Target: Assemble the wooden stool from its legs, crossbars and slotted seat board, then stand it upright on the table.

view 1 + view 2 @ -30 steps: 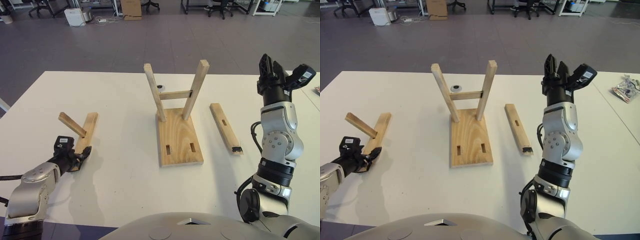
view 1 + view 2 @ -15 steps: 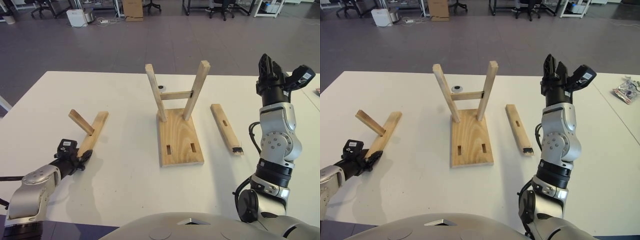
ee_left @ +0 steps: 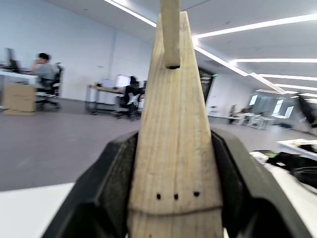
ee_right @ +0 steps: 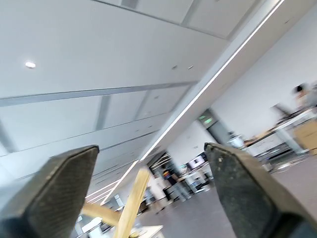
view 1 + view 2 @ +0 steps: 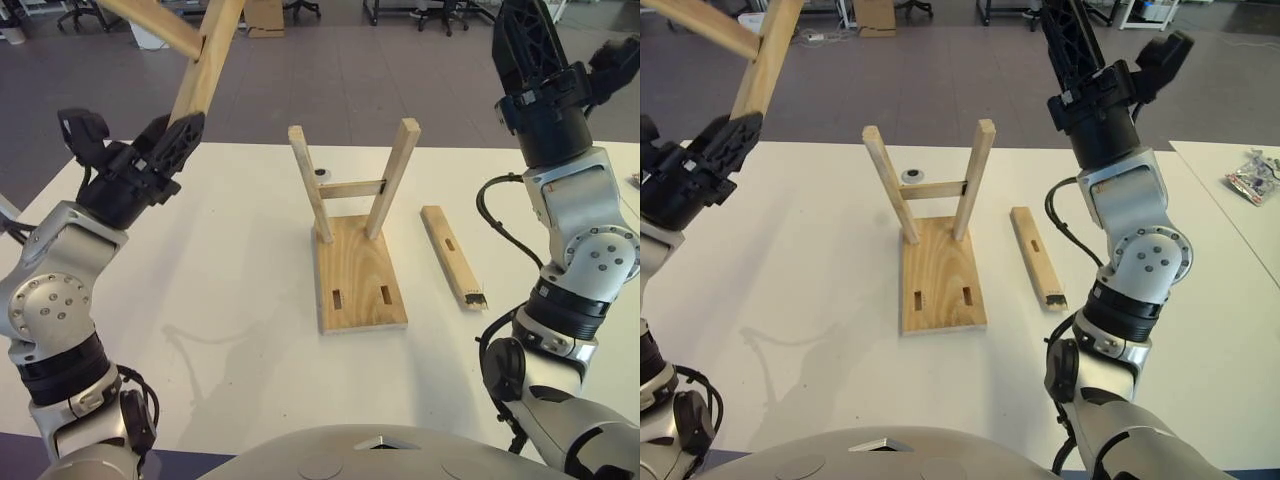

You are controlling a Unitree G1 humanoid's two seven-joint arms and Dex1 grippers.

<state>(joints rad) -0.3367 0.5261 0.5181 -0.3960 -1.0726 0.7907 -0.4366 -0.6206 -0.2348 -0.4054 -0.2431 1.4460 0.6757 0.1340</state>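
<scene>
Left tool [image 5: 172, 140]: closed firmly on the held leg [image 5: 215, 40], gripping near its lower end. The leg is high above the desk [image 5: 230, 300], at about 10 o'clock from the seat board [image 5: 362, 275], tilted, with a stub crossbar [image 5: 150, 20] projecting from it.

Right tool [image 4: 151, 148]: wide open, holding nothing, up in the air at about 2 o'clock from the board.

The seat board lies flat at mid-desk. Two standing legs [image 5: 308, 185] joined by a fitted crossbar [image 5: 350, 189] rise from its 12 o'clock end. Two free slots [image 5: 337, 298] show at its 6 o'clock end. A loose leg [image 5: 452, 255] lies flat at 3 o'clock, just beside the board.

Assessment: the wood looks stiff, light and dry, so my pads should hold it well. Gripped this low, the long upper length may swing. I would take the loose leg near mid-length, across its flat faces and away from its slot.
</scene>
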